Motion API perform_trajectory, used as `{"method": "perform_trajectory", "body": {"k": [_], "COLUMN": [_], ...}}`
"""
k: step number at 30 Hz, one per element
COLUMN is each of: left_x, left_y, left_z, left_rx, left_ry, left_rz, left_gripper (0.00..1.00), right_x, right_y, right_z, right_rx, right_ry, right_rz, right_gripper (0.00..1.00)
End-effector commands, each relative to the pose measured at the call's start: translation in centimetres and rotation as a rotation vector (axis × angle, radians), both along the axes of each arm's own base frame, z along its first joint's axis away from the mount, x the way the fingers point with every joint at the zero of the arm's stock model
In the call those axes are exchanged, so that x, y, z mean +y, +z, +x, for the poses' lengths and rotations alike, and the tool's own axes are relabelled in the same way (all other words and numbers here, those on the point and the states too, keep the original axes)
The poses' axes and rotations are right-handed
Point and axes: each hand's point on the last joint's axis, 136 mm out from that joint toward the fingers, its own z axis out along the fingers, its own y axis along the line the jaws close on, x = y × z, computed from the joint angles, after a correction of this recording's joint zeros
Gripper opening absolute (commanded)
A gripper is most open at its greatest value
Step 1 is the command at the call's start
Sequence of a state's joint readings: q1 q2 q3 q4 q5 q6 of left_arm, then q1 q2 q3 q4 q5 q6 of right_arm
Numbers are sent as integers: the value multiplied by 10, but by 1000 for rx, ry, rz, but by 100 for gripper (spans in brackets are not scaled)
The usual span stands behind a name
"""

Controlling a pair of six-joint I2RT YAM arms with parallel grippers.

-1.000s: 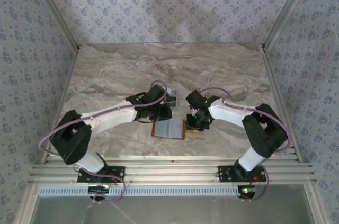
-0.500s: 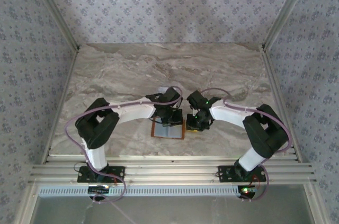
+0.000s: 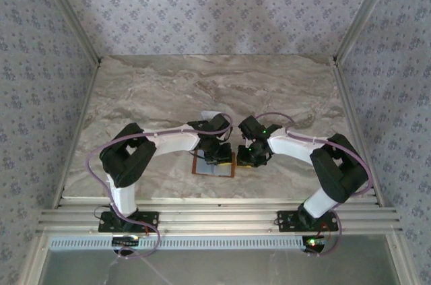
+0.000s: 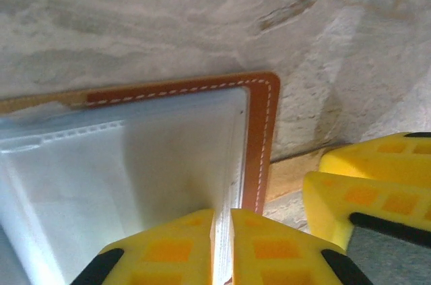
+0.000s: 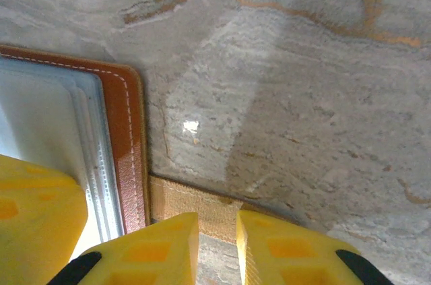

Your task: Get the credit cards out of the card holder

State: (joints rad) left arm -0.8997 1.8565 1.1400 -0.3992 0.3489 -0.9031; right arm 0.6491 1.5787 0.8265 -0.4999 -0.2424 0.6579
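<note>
The wallet is lying open at the middle of the table's near edge. The left gripper is hovering over its lining, fingers almost pressed together; whether a card sits between them is unclear. The right gripper, nearly closed, is at the tab.

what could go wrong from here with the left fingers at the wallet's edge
The left gripper is nearly shut at the stitched rim of the card holder: it may pinch lining rather than a card and drag the holder. The right gripper sits just at the small side tab, so the holder might slip or lift. Both grippers work close together and could bump.
</note>
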Motion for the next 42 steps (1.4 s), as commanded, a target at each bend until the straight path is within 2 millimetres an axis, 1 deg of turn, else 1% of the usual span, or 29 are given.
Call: {"method": "perform_trajectory", "body": {"k": [1,4,7,10,12,13,16,24,28,34,42], "left_x": [19,32,44,52,53,58,63,74,82,95,119], "left_y": [-15,-16,-13,-9,-5,-4,1,12,20,30,30], "left_z": [-11,-12,-10,-7,-4,-5,-3,-1,2,5,6], "left_rx": [26,11,-21,-43,-68,-70,-103,-168,-203,-234,-213], "left_ry": [-22,-29,-38,-49,-58,-68,-93,-149,-160,-157,-90], "left_rz": [100,156,217,260,282,319,390,545,609,641,608], "left_gripper": [16,18,19,22,23,24,26,32,32,33,32], "right_x": [-19,-20,-20,-20,-19,-20,-20,-20,-21,-22,-16], "right_y": [-9,-9,-10,-10,-10,-10,-9,-9,-9,-5,15], "right_z": [-9,-9,-9,-9,-9,-9,-9,-10,-10,-9,-2], "right_rx": [27,27,26,27,27,28,27,31,30,19,-25], "right_ry": [-23,-26,-26,-27,-26,-27,-26,-23,-23,-24,-22], "right_rz": [-69,-70,-70,-71,-69,-69,-70,-71,-73,-79,-58], "right_gripper": [25,25,25,25,25,25,25,25,25,25,25]}}
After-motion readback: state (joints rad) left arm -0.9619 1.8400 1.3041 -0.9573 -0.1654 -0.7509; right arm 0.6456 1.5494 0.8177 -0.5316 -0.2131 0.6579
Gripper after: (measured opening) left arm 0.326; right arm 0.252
